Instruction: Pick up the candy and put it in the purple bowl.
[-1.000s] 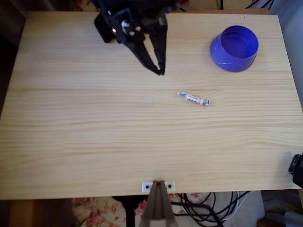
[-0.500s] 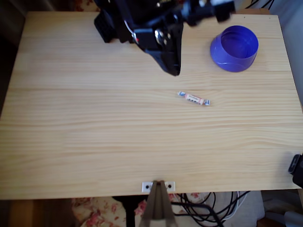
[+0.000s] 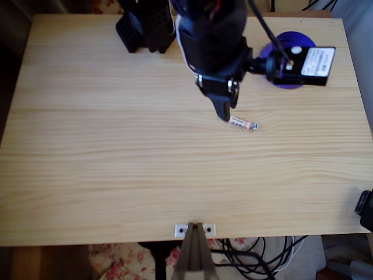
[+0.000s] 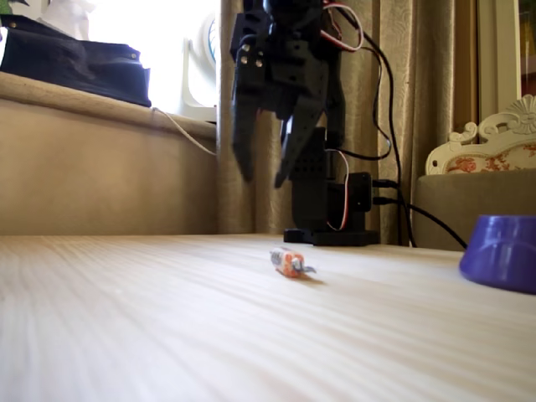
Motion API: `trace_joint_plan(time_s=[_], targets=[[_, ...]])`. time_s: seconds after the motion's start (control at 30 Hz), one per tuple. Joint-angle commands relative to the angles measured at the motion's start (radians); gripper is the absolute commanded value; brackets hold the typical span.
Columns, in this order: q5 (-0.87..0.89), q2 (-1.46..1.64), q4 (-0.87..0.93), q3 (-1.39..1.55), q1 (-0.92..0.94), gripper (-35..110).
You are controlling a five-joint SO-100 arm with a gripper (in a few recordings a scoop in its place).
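Hovering above the candy [image 4: 290,263], the gripper [image 4: 262,179] is holding its jaws apart, empty. Descending off-centre is risking flicking the slim sweet across the table [image 3: 116,175].

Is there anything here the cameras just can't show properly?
- Purple bowl: overhead view, the arm covers much of it; fixed view, the right edge cuts it off.
- Candy: overhead view, the hand covers its left end.
- Candy wrapper print: too small in both views.
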Motion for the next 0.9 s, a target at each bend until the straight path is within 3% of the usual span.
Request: trace_joint_plan(time_s=[0.0,0.4,0.87], targets=[[0.017,-0.023,-0.018,-0.114,-0.014,19],[0.164,-0.109,-0.072,-0.109,-0.101,22],[0.195,-0.187,-0.204,-0.009,-0.095,22]])
